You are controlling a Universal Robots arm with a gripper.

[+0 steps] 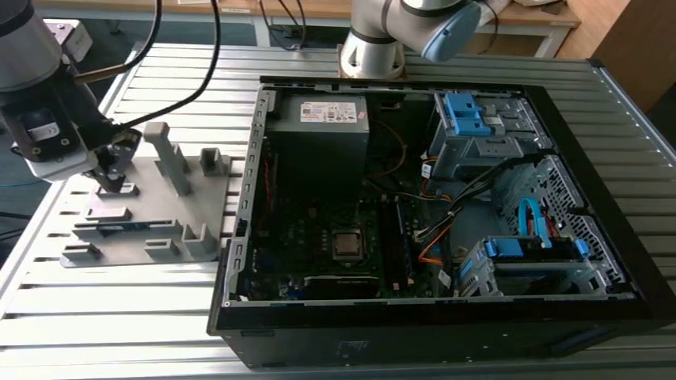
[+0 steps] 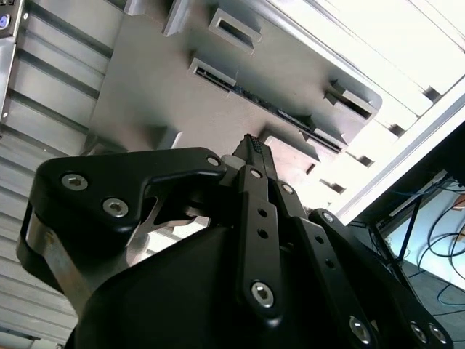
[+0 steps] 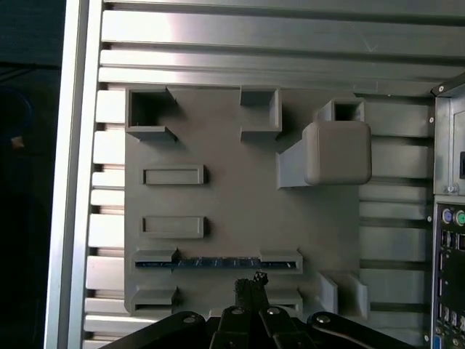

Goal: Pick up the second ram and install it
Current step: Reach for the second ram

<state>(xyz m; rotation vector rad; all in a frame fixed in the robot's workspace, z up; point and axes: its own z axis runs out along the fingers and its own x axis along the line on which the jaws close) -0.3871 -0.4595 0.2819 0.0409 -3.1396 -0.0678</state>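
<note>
gripper (image 3: 251,280) (closed) hovers well above second ram (image 3: 218,262), half hidden in gray tray (image 3: 218,145).

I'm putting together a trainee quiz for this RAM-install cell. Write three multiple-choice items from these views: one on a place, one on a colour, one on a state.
1. In the exterior view, on which side of the computer case does the holder tray lie?
A) its left
B) its right
C) inside it

2. What colour is the holder tray?
A) red
B) gray
C) yellow

3. The end effector hangs over the holder tray. Where is the second ram?
A) clamped in the end effector
B) installed in the computer case
C) on edge in a tray slot

Answers:
1 A: the tray sits at the exterior view's left, outside the case wall.
2 B: it is plain gray in both wrist views.
3 C: the first wrist view shows the stick between two tray blocks, with nothing gripping it.
</note>
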